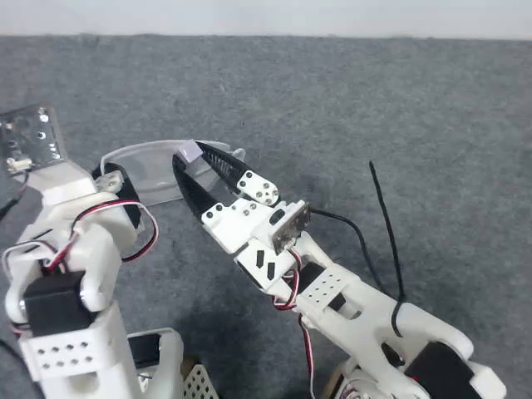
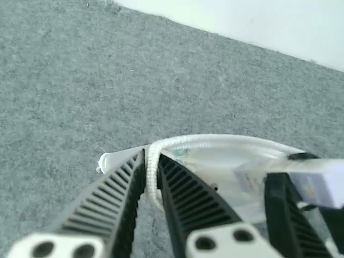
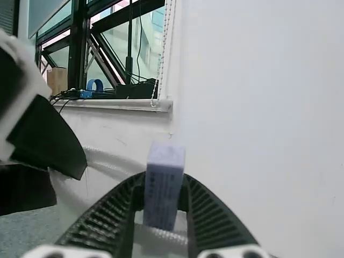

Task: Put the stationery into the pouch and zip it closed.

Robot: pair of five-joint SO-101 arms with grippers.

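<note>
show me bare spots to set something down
Free: the grey mat beyond the pouch up to the far wall, and right of the black cable. Crowded: at the pouch, where the left gripper pinches its rim and the right gripper holds an eraser.

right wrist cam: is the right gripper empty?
No, the right gripper is shut on a pale block that stands upright between its jaws.

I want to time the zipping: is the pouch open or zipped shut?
Open. The rim of the pouch gapes; the left end effector pinches one side, the right end effector holds an eraser at the mouth.
</note>
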